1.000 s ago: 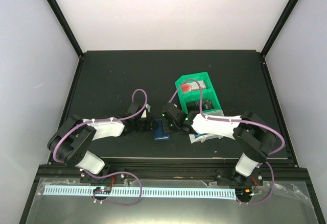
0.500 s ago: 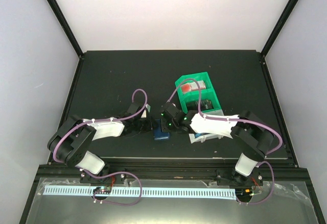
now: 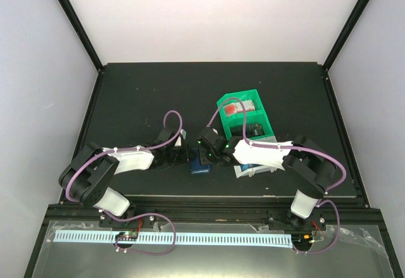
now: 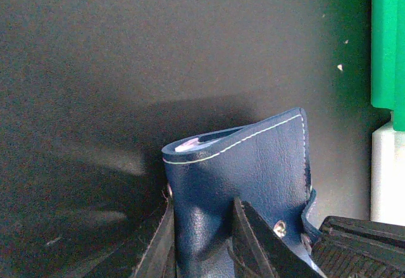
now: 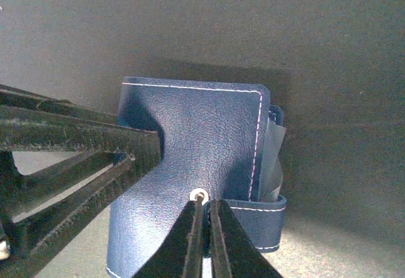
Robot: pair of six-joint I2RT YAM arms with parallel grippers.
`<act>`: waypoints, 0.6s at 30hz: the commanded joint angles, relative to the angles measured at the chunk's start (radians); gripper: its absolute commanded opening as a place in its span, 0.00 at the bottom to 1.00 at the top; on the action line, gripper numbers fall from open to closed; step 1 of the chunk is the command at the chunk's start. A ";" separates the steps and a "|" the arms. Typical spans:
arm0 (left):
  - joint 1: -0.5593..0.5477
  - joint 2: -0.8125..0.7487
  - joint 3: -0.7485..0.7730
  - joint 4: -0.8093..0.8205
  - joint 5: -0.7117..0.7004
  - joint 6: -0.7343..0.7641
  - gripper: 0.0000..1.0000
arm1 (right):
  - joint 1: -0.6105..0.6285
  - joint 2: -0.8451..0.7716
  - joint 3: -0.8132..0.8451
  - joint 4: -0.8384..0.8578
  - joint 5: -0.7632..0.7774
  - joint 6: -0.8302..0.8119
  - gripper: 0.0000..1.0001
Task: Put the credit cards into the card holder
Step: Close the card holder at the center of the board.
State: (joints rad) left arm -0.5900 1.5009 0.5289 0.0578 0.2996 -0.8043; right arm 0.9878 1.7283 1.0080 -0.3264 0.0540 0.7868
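Observation:
The navy card holder [image 3: 201, 163] stands folded on the black mat between both arms. My left gripper [image 4: 204, 203] is shut on the card holder's [image 4: 240, 164] lower body, one finger on each face. My right gripper [image 5: 204, 207] has its jaws almost together, pinching the end of the snap tab [image 5: 256, 220] right beside the metal snap [image 5: 199, 194]. The left gripper's fingers [image 5: 76, 139] show at the left of the right wrist view. Thin pale edges of the credit cards [image 5: 273, 154] stick out of the holder's open side, and a pale edge [image 4: 190, 144] shows at its top.
A green compartment bin [image 3: 243, 116] with a red-and-white item stands just behind the right arm. A white bin [image 3: 252, 169] lies under the right forearm. The green bin's wall [image 4: 387, 37] is close to the holder's right.
My right gripper has edged left toward the holder and its jaws have closed from partly open onto the snap tab. The left gripper and the holder have stayed put.

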 commanded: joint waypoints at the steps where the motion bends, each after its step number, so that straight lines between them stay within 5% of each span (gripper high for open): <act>1: -0.007 0.045 -0.044 -0.124 0.001 0.009 0.25 | 0.006 -0.003 0.020 -0.013 0.026 0.002 0.05; 18: -0.006 0.047 -0.046 -0.120 0.009 0.011 0.25 | 0.006 0.032 0.022 0.057 0.010 0.014 0.01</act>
State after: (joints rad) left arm -0.5896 1.5009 0.5278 0.0597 0.3012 -0.8043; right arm 0.9878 1.7329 1.0077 -0.2901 0.0574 0.7914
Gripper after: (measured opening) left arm 0.253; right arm 0.015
